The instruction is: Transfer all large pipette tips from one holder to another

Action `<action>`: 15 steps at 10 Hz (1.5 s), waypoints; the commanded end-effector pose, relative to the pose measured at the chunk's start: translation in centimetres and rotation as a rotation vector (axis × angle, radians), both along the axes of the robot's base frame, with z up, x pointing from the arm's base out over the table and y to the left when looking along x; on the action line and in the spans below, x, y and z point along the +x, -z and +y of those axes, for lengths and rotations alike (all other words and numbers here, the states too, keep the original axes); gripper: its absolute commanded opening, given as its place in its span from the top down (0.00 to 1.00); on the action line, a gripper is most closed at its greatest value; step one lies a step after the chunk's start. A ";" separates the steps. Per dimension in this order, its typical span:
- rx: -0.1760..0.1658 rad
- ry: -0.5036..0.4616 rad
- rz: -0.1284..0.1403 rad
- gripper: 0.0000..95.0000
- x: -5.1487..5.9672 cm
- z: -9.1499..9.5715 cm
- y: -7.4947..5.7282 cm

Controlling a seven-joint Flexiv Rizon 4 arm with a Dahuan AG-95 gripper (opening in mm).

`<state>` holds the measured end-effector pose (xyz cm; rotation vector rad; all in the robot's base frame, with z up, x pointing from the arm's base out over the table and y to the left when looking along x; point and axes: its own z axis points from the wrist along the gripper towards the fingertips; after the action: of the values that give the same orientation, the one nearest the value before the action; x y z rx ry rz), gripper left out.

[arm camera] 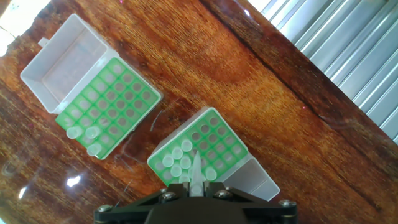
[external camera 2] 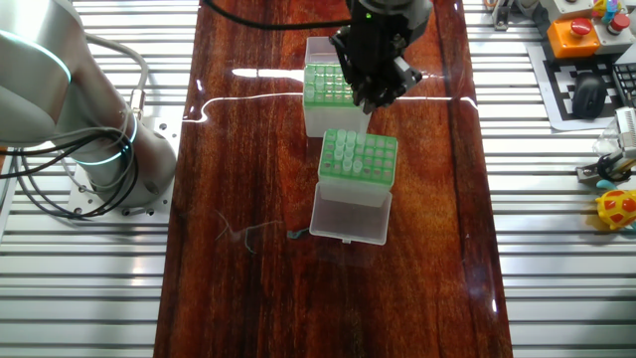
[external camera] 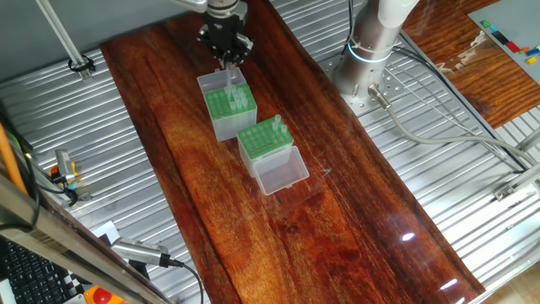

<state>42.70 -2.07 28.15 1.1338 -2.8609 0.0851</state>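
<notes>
Tool (arm camera: 196, 188) is closed on one large pipette tip (arm camera: 196, 167). In the hand view the tip sticks out from between the fingers, narrow end pointing away from the camera.

Tool sits over the clear-sided holder (external camera: 221, 111), at the end away from its lid. The held tip's point is clear of the grid.

- Clear-sided holder (arm camera: 214, 140): green grid top, clear lid folded open. A cluster of remaining tips (arm camera: 176, 160) fills the grid end nearest the tool; the holes toward the lid look unfilled.
- Grey-sided holder (arm camera: 115, 93): also green-topped, whitish lid (arm camera: 59, 62) hinged open and lying flat on the bench. Three placed tips (arm camera: 86, 138) stand at the corner farthest from the lid.

The two holders sit near each other on the dark wooden bench (external camera: 337, 236), not touching as far as the hand view shows. The open lids point away from each other, so the grid ends are the near ends.

In the other fixed view the tool (external camera 2: 370, 97) covers the right part of the grey-sided holder (external camera 2: 323, 88), with the clear-sided holder (external camera 2: 363, 161) just below it in frame. From the first fixed view the tool (external camera: 230, 67) is directly above the clear-sided holder, with the grey-sided holder (external camera: 260, 145) beside it.

Arm base (external camera: 371, 42) is bolted to the ribbed metal surface beside the bench.
</notes>
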 end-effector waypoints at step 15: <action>-0.003 -0.089 0.005 0.40 -0.7 0.3 3.8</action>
<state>41.95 -1.80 24.32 1.2603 -2.8049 0.0908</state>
